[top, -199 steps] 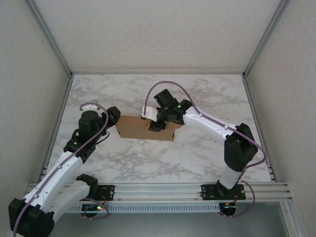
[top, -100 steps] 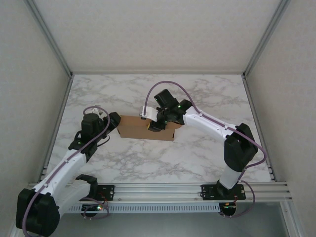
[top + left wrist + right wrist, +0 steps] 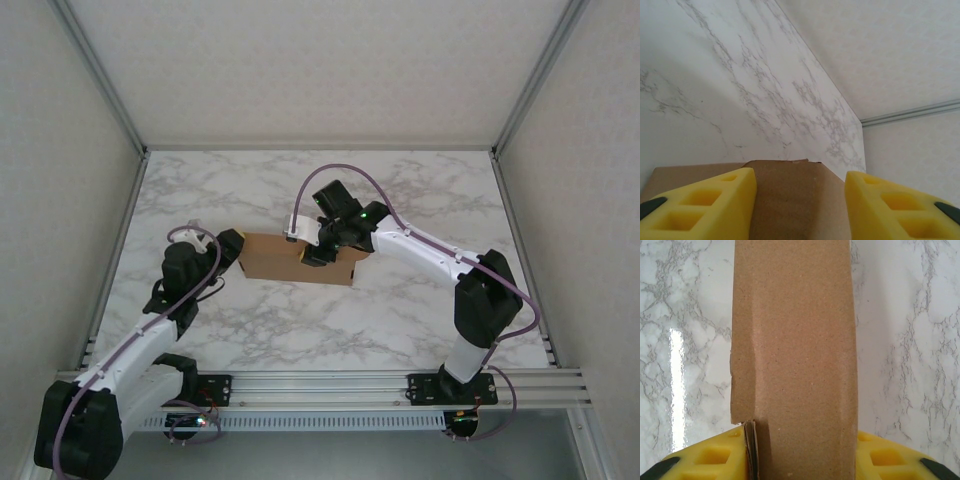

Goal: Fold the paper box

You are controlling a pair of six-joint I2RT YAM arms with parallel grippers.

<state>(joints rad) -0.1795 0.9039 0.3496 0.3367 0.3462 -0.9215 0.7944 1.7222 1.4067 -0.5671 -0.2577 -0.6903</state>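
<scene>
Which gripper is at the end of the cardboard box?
The left gripper: it meets the paper box at its left end, while the right gripper comes down on the box's right half.

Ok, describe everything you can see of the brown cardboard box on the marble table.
The plain brown cardboard box is matte, low and rectangular, resting mid-table on the white marbled tabletop with its long side running left to right. The right wrist view shows a dented panel with a ragged, doubled-over edge. The right gripper is closed across its right part; the left gripper straddles its left end, contact uncertain.
</scene>
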